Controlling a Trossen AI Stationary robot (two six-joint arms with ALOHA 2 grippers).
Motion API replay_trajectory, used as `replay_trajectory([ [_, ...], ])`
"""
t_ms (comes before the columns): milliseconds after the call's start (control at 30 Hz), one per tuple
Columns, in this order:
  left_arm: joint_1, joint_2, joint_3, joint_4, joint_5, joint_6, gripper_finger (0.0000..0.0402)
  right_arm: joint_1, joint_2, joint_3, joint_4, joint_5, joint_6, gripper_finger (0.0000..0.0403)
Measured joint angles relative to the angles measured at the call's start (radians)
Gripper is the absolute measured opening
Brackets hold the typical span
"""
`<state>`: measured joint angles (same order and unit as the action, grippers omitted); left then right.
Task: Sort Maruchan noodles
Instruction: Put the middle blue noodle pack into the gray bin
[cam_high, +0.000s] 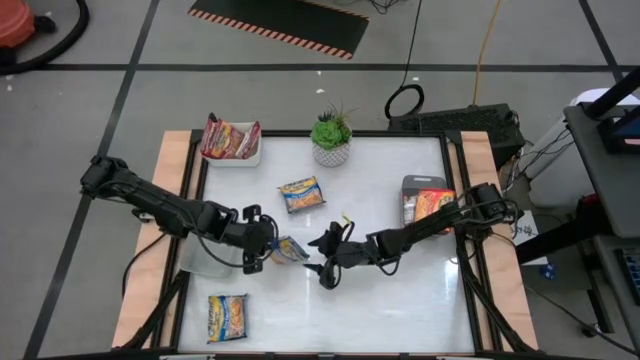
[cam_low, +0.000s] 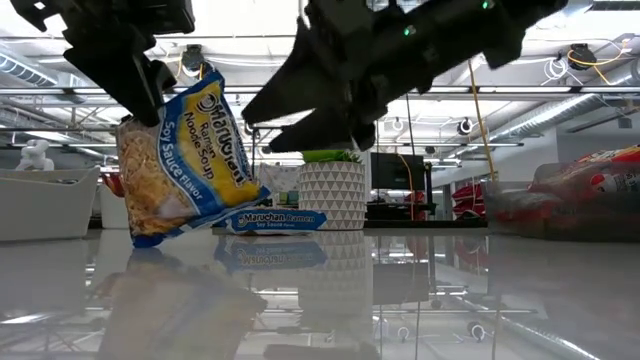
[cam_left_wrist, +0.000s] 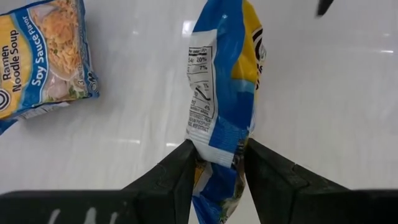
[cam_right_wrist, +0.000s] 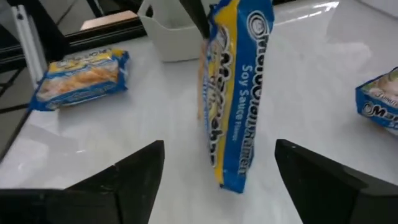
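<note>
near the middle of the tabletop (cam_high: 400, 290), a little to the left, our left hand (cam_high: 262, 250) is clamped on a blue-and-yellow soy sauce ramen packet (cam_high: 290, 250), pinching one end so it hangs edge-on with its lower corner close to the glossy white surface. our right hand (cam_high: 322, 268) sits just beside it with fingers spread wide and nothing between them. we read this as a handover or a release, so the left hand's pinch alone carries the packet now; we would keep it firm on the crinkly film and move slowly so the packet does not twist out, then take it to wherever the blue ones belong.

another blue packet (cam_high: 301, 193) lies farther back in the centre, a third (cam_high: 227, 317) near the front left, red packets fill a white tray (cam_high: 248, 157) at the far left, and an orange-red packet (cam_high: 430, 203) rests on a grey tray (cam_high: 415, 183) at the right. a small potted plant (cam_high: 332, 137) stands at the far edge. beyond the tabletop the low view shows an open workshop with ceiling rails.
</note>
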<state>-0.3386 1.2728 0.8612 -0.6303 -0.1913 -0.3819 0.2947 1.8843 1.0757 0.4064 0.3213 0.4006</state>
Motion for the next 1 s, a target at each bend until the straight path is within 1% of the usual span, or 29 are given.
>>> replay_trajectory([
  [167,0.000,0.000,0.000,0.007,0.001,0.002,0.0136,-0.007,0.061,0.000,0.118,0.013,-0.021,0.0303],
  [333,0.000,0.000,0.000,0.007,0.007,0.002,0.0135,-0.027,0.088,0.000,0.152,0.013,-0.004,0.0303],
  [533,0.000,0.000,0.000,0.016,0.015,-0.002,0.0135,-0.053,0.184,0.008,0.267,-0.066,0.029,0.0303],
  [667,-0.003,0.000,0.000,0.016,0.039,-0.019,0.0135,-0.058,0.225,0.055,0.275,-0.090,0.003,0.0303],
  [867,-0.019,0.000,0.000,0.037,0.044,-0.018,0.0135,-0.058,0.328,0.181,0.260,-0.132,-0.032,0.0302],
  [1000,-0.032,0.000,0.000,0.040,0.044,-0.017,0.0135,-0.060,0.378,0.254,0.211,-0.114,-0.076,0.0298],
])
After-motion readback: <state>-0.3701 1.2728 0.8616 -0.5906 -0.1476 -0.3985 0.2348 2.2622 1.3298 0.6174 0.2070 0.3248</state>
